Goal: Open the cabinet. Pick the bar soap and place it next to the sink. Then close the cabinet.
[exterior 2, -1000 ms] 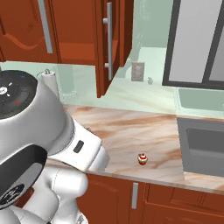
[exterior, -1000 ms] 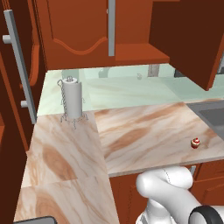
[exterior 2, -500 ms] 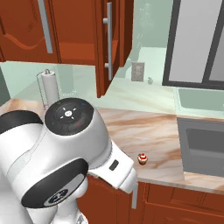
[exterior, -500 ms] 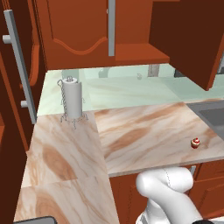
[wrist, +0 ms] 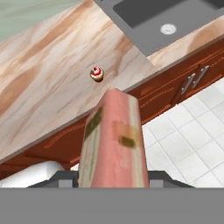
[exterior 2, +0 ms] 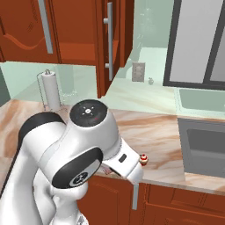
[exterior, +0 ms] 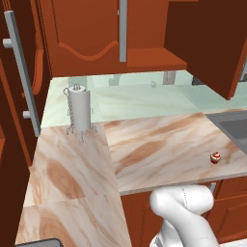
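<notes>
Nearest in the hand view we see the pinkish-tan rounded bar soap (wrist: 114, 144) with darker patches, rising from the bottom edge, clenched in the hand (wrist: 113, 181), whose tips the block itself hides. Under it lie white floor tiles (wrist: 188, 140) and reddish-brown lower drawer fronts (wrist: 175, 83). Beyond them runs the marbled beige stone desk (wrist: 52, 87), carrying a small round red-and-white cupcake-like item (wrist: 96, 74), well apart from the dark grey recessed sink (wrist: 148, 17) at upper right.

The right base view adds the white arm's bulk, which masks the desk's front edge; the cupcake-like item (exterior 2: 143, 160) sits just past it.

The left base view shows a wire paper-towel holder (exterior: 78, 110) farther back and the reddish-brown wooden wall cabinet (exterior: 144, 43), its right door (exterior: 207, 43) swung open.
</notes>
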Tool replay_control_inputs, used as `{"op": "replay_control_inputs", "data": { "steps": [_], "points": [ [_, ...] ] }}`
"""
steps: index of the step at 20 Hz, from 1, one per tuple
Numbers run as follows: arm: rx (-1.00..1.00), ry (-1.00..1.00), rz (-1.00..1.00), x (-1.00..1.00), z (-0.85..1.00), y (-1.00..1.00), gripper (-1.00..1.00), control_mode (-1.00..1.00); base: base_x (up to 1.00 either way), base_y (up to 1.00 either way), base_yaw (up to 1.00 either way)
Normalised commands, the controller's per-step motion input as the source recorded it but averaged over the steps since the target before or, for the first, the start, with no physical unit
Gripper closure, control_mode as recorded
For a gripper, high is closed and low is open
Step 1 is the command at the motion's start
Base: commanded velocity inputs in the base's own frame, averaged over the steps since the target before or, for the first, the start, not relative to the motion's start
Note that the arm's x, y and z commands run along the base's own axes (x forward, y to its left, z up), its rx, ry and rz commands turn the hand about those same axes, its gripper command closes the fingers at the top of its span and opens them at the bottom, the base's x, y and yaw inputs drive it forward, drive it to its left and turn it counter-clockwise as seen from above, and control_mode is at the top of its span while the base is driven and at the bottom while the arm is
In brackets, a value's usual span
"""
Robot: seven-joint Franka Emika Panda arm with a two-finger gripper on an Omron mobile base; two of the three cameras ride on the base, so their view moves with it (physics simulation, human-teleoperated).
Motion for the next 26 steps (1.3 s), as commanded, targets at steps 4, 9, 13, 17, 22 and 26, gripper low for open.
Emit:
{"op": "replay_control_inputs", "data": {
  "steps": [4,9,13,17,22,26],
  "points": [
    [0.01,0.0,0.0,0.34,-0.16,-0.48,1.0,-1.0,0.0,0.0,0.0],
    [0.01,0.0,0.0,0.26,-0.09,-0.36,1.0,-1.0,0.0,0.0,0.0],
    [0.0,0.0,0.05,0.53,0.0,-0.26,1.0,-1.0,0.0,0.0,0.0],
    [0.0,0.0,0.07,0.57,0.0,-0.21,1.0,-1.0,0.0,0.0,0.0],
    [0.01,0.0,0.06,0.48,-0.1,-0.21,1.0,-1.0,0.0,0.0,0.0],
    [0.0,0.0,0.04,0.31,-0.33,-0.2,1.0,-1.0,0.0,0.0,0.0]
  ]
}}
